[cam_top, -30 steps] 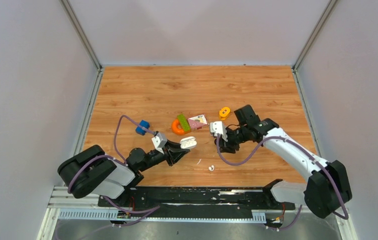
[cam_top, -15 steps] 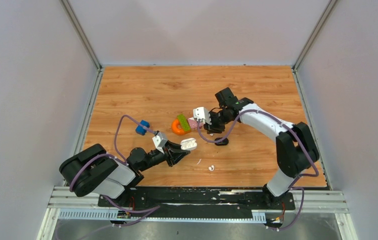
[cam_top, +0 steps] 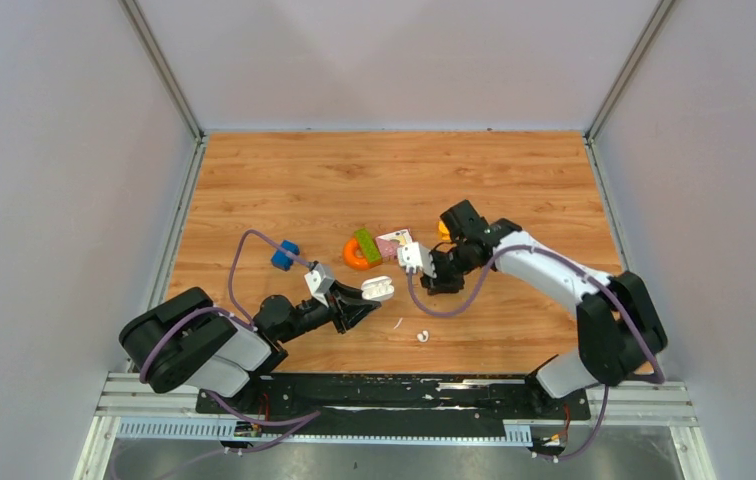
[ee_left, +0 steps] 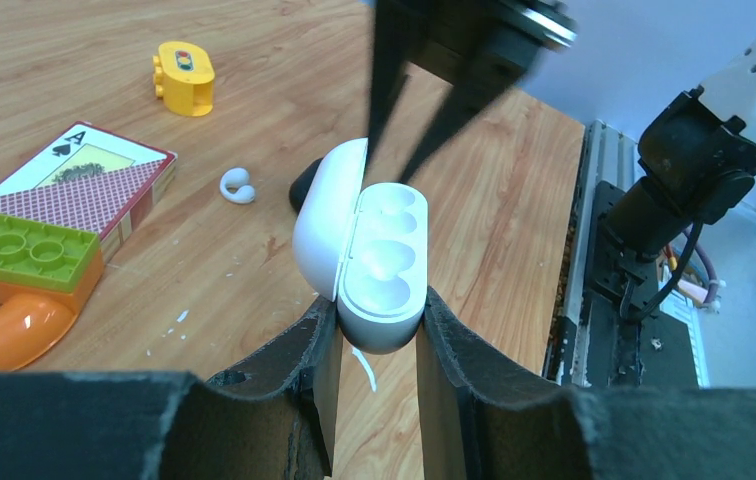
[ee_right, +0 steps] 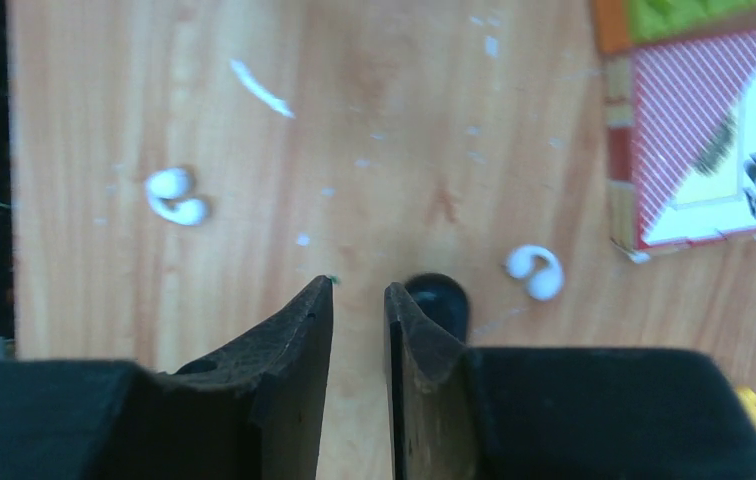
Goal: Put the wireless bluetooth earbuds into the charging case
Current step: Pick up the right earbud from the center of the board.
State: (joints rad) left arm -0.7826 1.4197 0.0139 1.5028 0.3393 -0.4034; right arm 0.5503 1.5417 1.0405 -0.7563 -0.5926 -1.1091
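My left gripper [ee_left: 379, 300] is shut on the lower end of a white charging case [ee_left: 379, 255] and holds it well above the table with its lid open. The same case [cam_top: 377, 287] shows in the top view, left of centre. One white earbud [ee_right: 176, 196] lies near the front edge [cam_top: 421, 336]. A second white earbud [ee_right: 536, 270] lies beside the card box. My right gripper [ee_right: 359, 287] hangs low over bare wood, its jaws a narrow gap apart with nothing between them. A dark rounded object [ee_right: 437, 298] sits just right of its fingertips, partly hidden.
An orange ring [cam_top: 355, 255] with a green brick [cam_top: 367, 245] on it, a playing-card box [cam_top: 394, 242] and a yellow brick [ee_left: 185, 76] lie behind the grippers. A blue block [cam_top: 285, 254] sits to the left. A white sliver [ee_right: 261, 88] lies on the wood.
The right arm swung left and back toward the card box, then came forward again over the dark object, with its jaws narrowing. The left gripper and the case have not moved.
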